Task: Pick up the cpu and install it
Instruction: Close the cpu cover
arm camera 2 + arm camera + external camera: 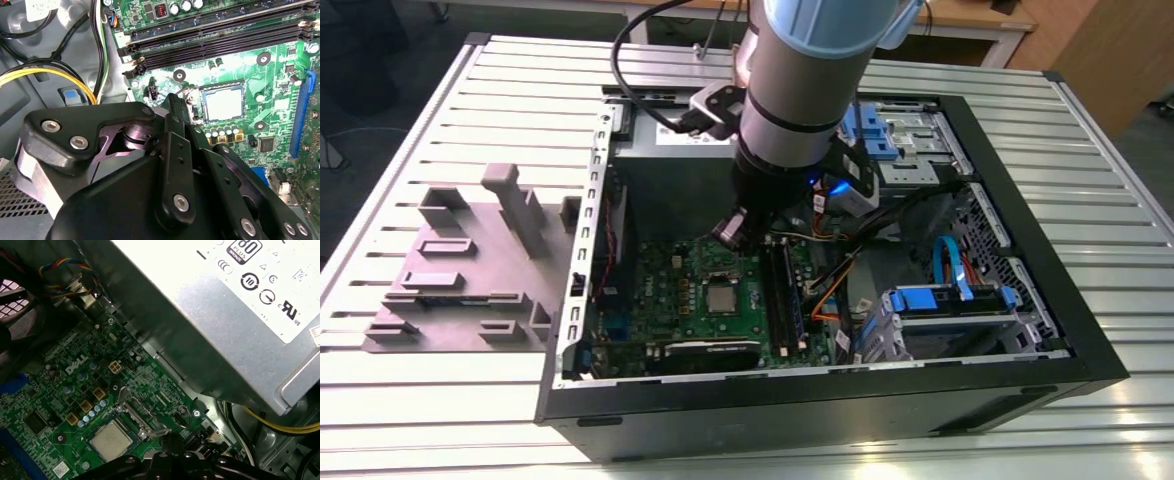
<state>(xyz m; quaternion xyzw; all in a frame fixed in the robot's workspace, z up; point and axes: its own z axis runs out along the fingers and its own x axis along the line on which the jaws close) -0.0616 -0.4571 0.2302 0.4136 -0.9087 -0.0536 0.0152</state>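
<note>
One cpu [722,297], a small square chip with a pale silvery top, lies flat in its socket on the green motherboard [670,285]; in the second wrist view the cpu [224,104] sits inside the socket's metal frame [200,102], and in the first wrist view the cpu [111,440] lies beside a hinged metal frame [135,412] that stands just next to it. The gripper [736,229] hangs above the board, near the socket but apart from the chip, and nothing shows between its jaws; the jaws are fully shut. Dark memory slots [220,37] run along the board just beyond the socket. The board lies at the bottom of an open black computer case [854,400], with a grey power supply [235,315] close over one edge of it and yellow and black cables [60,75] running past. Blue drive brackets [947,300] sit at the exterior view's right inside the case. The case rests on a ribbed metal tabletop [427,130], and a grey plastic tray [460,270] with raised blocks stands on the tabletop just beside the case, at the exterior view's left.
</note>
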